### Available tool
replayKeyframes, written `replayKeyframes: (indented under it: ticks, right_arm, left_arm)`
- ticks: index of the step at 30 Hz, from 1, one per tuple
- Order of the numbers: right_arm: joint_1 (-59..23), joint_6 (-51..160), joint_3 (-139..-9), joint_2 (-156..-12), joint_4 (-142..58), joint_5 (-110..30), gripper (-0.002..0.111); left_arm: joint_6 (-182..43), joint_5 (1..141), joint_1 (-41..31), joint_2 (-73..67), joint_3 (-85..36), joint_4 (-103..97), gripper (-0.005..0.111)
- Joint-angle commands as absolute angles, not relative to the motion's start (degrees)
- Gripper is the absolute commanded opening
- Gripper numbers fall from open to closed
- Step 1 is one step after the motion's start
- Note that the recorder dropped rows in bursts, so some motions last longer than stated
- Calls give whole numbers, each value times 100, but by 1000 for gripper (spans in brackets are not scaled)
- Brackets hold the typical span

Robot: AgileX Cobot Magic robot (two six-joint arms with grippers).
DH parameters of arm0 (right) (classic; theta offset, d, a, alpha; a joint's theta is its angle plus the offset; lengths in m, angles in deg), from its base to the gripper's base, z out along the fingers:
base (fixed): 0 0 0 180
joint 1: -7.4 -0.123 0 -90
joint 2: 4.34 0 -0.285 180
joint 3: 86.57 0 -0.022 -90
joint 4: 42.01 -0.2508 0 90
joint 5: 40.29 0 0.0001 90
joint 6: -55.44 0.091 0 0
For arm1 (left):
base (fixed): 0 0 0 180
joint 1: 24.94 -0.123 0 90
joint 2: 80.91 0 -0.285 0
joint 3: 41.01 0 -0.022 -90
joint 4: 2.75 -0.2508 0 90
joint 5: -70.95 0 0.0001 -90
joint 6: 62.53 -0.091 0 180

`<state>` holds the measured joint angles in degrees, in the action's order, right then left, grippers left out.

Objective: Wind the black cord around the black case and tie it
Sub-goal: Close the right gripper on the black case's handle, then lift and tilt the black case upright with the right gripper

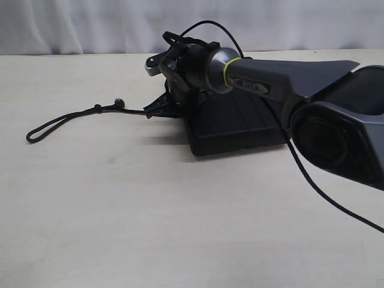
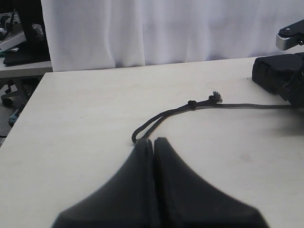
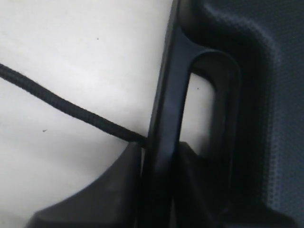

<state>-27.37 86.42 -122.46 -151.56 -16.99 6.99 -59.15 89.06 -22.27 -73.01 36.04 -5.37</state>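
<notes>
Bearing everything: a pale cream table point(image 1: 180, 228), matte, with a few faint marks.
Backdrop: a white curtain point(image 1: 72, 24) hangs along the far edge of the table.
Room beyond: in the left wrist view, past the table's side edge, a cluttered desk point(image 2: 19, 61) and a chair caster point(image 2: 7, 99) on the floor.
Black case point(image 1: 240, 129): lies flat on the table, towards the far side, largely covered by the right arm point(image 1: 282, 78) that reaches across it.
Black cord point(image 1: 66, 117): runs out over the table from the case's handle edge and ends in a loop with a knot and a frayed tuft point(image 1: 119, 102).
Cable point(image 1: 336, 204): a glossy black lead arcs over the arm and trails across the table on the near right.
Right gripper point(image 3: 159, 152): narrow, one finger on each side of the bar beside the handle slot point(image 3: 199, 99), both against it; the cord meets the bar just there.
Left gripper point(image 2: 153, 141): fingers pressed together, nothing between them, high above bare table, well short of the cord's loop end.
</notes>
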Motion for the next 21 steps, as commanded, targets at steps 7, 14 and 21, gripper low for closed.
replayKeyframes:
  ticks: [7, 14, 21]
  right_arm:
    - [-2734, 8357, -12268, -14636, -1648, 1177, 4]
    - [-2734, 7985, -12268, -14253, -2036, 1363, 4]
    - [-2734, 7861, -12268, -13791, -2022, 1624, 4]
  left_arm:
    - [-5879, 8870, -2231, -7313, 3621, -512, 0]
    - [-5879, 8870, -2231, -7313, 3621, -512, 0]
    - [-5879, 8870, -2231, -7313, 3621, -512, 0]
